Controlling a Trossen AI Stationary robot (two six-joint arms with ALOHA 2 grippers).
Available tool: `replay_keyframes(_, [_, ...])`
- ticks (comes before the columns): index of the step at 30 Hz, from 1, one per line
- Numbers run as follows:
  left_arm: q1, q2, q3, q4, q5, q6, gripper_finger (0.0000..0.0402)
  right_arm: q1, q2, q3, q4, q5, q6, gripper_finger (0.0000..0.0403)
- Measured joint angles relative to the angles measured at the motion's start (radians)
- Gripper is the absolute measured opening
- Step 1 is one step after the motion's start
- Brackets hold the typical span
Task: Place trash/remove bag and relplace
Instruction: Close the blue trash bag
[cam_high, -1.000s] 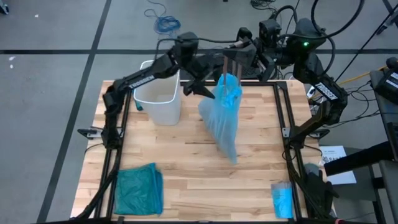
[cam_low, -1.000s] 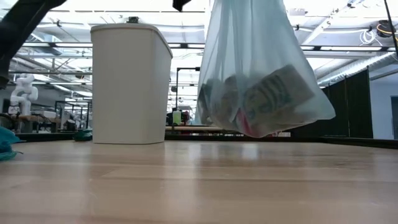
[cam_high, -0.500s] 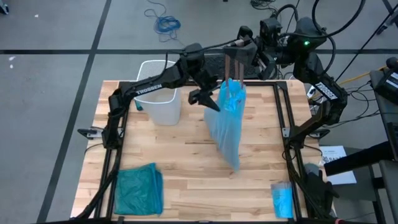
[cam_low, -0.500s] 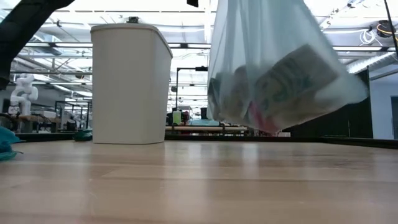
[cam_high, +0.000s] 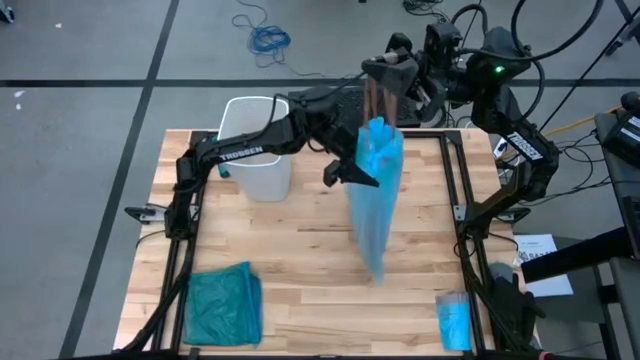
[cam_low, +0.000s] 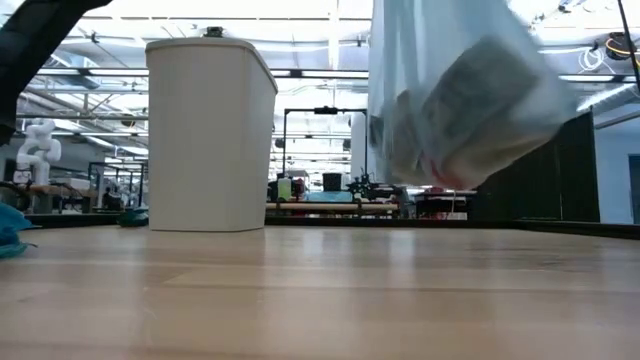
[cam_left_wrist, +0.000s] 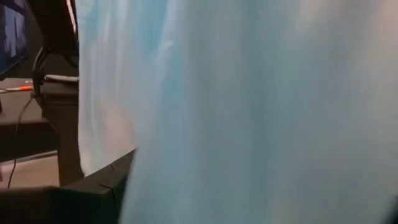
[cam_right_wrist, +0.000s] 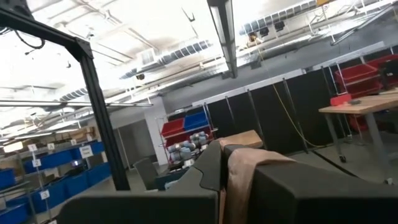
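Two arms meet over the far half of the table (cam_high: 300, 260), and we order the scene from largest to smallest. We see the bag (cam_high: 375, 200), pale blue and see-through, hanging clear of the wood between the middle and the far right corner; its long axis runs from the gathered neck near the far edge down to a tapered bottom over the middle. The white bin (cam_high: 255, 150) stands upright near the far left corner, well apart from the bag. Low in the bag sits the trash (cam_low: 455, 130), a labelled packet and darker scraps. The right gripper (cam_high: 382, 98) is pinched together on the bag's brown straps at the far edge and carries its weight. The left gripper (cam_high: 350, 175) has its fingers spread apart just beside the bag's upper part, on the side toward the bin; its wrist view is filled with blue film. We judge the left arm the nearer one for grasping the bag's body. A teal-green bag (cam_high: 222, 305) lies at the near left corner, a small blue packet (cam_high: 455, 320) at the near right.
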Motion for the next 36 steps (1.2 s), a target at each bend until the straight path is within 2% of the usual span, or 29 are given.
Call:
replay_keyframes(8, [-0.022,0.0,0.0,0.001,-0.054,0.008,0.0216,0.0,0.008,-0.002,0.037,0.003,0.012,0.0])
replay_keyframes(13, [-0.028,0.0,0.0,-0.017,-0.069,0.065,0.0185,0.0,0.017,-0.002,0.194,-0.047,0.071,0.0])
replay_keyframes(17, [-0.028,0.0,0.0,-0.087,-0.098,0.108,0.0182,0.0,0.017,-0.002,0.285,-0.076,0.11,0.0])
replay_keyframes(22, [-0.028,0.0,0.0,-0.132,-0.113,0.132,0.0182,-0.001,0.018,-0.002,0.249,-0.077,0.113,0.0])
replay_keyframes(27, [-0.028,0.0,0.0,-0.144,-0.115,0.133,0.0182,-0.001,0.031,-0.002,0.351,-0.109,0.134,0.0])
replay_keyframes(36, [-0.03,0.0,0.0,-0.211,-0.116,0.18,0.0182,0.001,0.03,-0.002,0.384,-0.124,0.148,0.0])
